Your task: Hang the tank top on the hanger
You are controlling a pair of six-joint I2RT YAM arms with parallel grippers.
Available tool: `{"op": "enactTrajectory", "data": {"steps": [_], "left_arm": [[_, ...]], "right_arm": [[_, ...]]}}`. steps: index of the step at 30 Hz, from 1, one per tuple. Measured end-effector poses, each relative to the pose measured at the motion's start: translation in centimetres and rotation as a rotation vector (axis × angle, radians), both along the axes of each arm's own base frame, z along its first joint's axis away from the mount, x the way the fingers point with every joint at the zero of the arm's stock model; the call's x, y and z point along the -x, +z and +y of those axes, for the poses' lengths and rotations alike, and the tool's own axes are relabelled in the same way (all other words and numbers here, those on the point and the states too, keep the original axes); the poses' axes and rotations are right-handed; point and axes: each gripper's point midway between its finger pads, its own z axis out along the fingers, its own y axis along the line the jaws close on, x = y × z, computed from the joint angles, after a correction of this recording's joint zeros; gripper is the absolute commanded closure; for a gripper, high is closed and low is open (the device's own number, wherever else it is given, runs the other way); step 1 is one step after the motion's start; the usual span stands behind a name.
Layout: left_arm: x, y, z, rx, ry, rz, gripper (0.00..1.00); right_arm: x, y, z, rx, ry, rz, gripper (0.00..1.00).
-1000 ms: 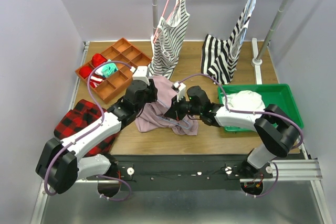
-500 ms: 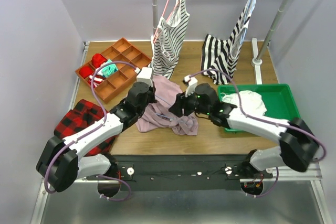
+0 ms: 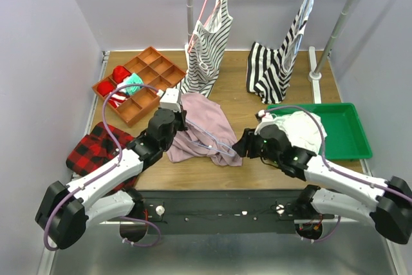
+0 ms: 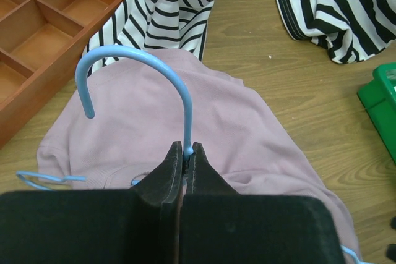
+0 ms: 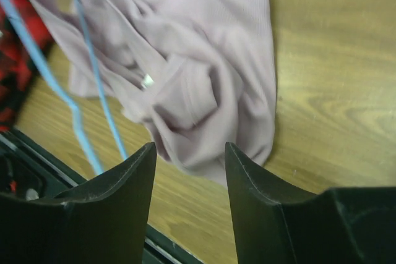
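**Hanger clamped by the left gripper, right gripper open at the tank top's edge**

Top external view: The left gripper [image 3: 181, 121] is seen held above the far-left edge of the tank top [image 3: 205, 117], which is spread in a crumpled heap on the desk [image 3: 257, 104]. The thin wire of the hanger [image 3: 214, 144] is traced across the fabric, running from the left gripper toward the right gripper [image 3: 239, 148]. The right gripper is set just beside the tank top's near-right corner. Behind the right gripper, a green tray [image 3: 351, 140] with a white garment [image 3: 304, 127] is found. Beyond the left gripper, an orange organizer [image 3: 143, 85] and a hanging striped top [image 3: 209, 43] are seen.

Left wrist view: The left gripper [image 4: 187, 151] is fully closed, and the shank of the hanger [image 4: 187, 122] is pinched between its pads just below the hook. The hook is curved up and over to the gripper's left. The tank top [image 4: 241, 134] is spread directly ahead of and beneath the gripper.

Right wrist view: The right gripper [image 5: 190, 153] is held partly open, and nothing is gripped. A bunched fold of the tank top [image 5: 204, 41] is seen just ahead of the fingertips, level with the gap between them. The hanger [image 5: 94, 60] wire is laid across the fabric to the gripper's left.
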Motion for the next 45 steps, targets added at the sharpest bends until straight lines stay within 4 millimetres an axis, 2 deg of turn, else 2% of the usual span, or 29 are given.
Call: {"op": "enactTrajectory", "data": {"steps": [4, 8, 12, 15, 16, 18, 19, 22, 26, 29, 31, 33, 34, 36, 39, 40, 43, 45], "left_arm": [[0.6, -0.1, 0.3, 0.017, -0.002, -0.018, 1.0], [0.8, 0.1, 0.5, 0.025, -0.002, -0.028, 1.0], [0.8, 0.2, 0.6, 0.025, 0.001, -0.033, 1.0], [0.7, 0.2, 0.8, 0.023, 0.01, -0.034, 1.0], [0.7, 0.2, 0.8, 0.022, 0.011, -0.035, 1.0], [0.6, 0.1, 0.9, 0.016, 0.015, -0.033, 1.0], [0.6, 0.1, 1.0, 0.013, 0.018, -0.032, 1.0], [0.6, 0.0, 1.0, 0.011, 0.019, -0.029, 1.0], [0.7, 0.1, 0.9, 0.019, 0.024, -0.025, 1.0], [0.5, 0.2, 1.2, 0.026, 0.046, -0.023, 1.0], [0.4, 0.4, 1.4, 0.033, 0.064, -0.021, 1.0], [0.3, 0.6, 1.7, 0.039, 0.091, -0.017, 1.0], [0.3, 0.7, 1.8, 0.042, 0.102, -0.018, 1.0], [0.2, 0.9, 2.1, 0.049, 0.12, -0.016, 1.0], [0.2, 0.8, 2.3, 0.053, 0.136, -0.011, 1.0], [0.3, 0.8, 2.4, 0.053, 0.139, -0.01, 1.0], [0.4, 0.9, 2.6, 0.054, 0.145, -0.011, 1.0], [0.5, 1.0, 2.7, 0.053, 0.148, -0.011, 1.0]], "right_arm": [[1.0, -3.5, 1.0, 0.053, 0.065, 0.111, 0.44], [1.3, -4.9, 2.3, 0.069, 0.125, 0.167, 0.43], [1.5, -5.0, 3.2, 0.069, 0.173, 0.179, 0.44], [1.4, -5.4, 3.9, 0.076, 0.205, 0.19, 0.53], [1.4, -5.6, 4.0, 0.08, 0.209, 0.195, 0.65], [1.0, -6.0, 4.1, 0.102, 0.203, 0.204, 0.77], [0.8, -6.0, 4.2, 0.109, 0.199, 0.204, 0.9], [-0.4, -5.5, 3.2, 0.15, 0.113, 0.184, 0.99], [-1.8, -3.5, 0.3, 0.192, -0.05, 0.124, 0.99], [-2.4, -1.2, -2.0, 0.19, -0.164, 0.065, 0.99], [-2.6, -0.8, -3.3, 0.212, -0.228, 0.052, 0.99], [-2.6, -1.4, -5.0, 0.268, -0.296, 0.063, 0.99], [-2.5, -1.8, -5.5, 0.286, -0.31, 0.071, 0.91], [-2.4, -2.5, -6.5, 0.324, -0.344, 0.089, 0.84], [-2.2, -3.2, -7.3, 0.356, -0.377, 0.111, 0.66], [-2.3, -3.4, -7.3, 0.361, -0.38, 0.116, 0.56], [-2.3, -3.4, -6.9, 0.361, -0.358, 0.131, 0.46], [-2.2, -2.9, -6.1, 0.334, -0.331, 0.135, 0.46]]}}
